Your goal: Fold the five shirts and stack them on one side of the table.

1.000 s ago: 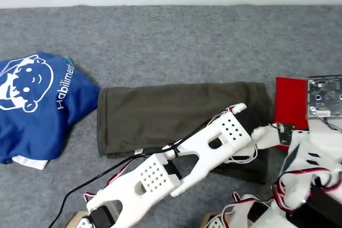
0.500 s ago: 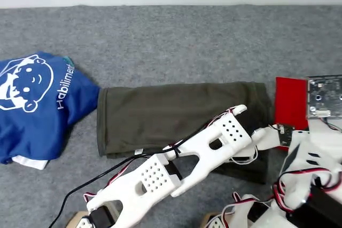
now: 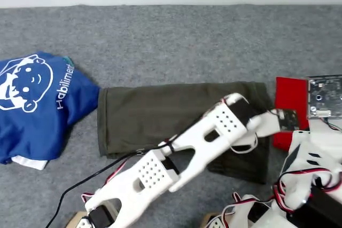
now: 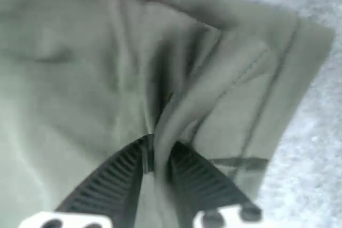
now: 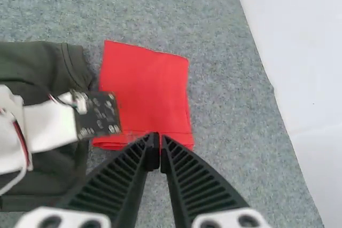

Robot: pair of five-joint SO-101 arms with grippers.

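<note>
An olive shirt (image 3: 149,116), folded into a long band, lies across the middle of the grey table. My left arm (image 3: 224,124) stretches over the band's right end. In the left wrist view my left gripper (image 4: 156,145) is shut on a raised fold of the olive shirt (image 4: 80,68). A folded red shirt (image 3: 290,105) lies just right of the olive one. My right gripper (image 5: 156,141) hangs shut above the near edge of the red shirt (image 5: 147,97), holding nothing. A blue printed shirt (image 3: 32,105) lies spread at the left, on top of a white one (image 3: 29,162).
My left arm's wrist board (image 5: 96,113) sits between the olive and red shirts. The right arm's base and cables (image 3: 310,185) fill the near right corner. Bare grey carpet (image 3: 176,41) runs along the far side up to a white wall.
My left arm has shifted toward the far side, drawing the pinched fold of the olive shirt up with it. The right arm, red shirt and blue shirt have not moved.
</note>
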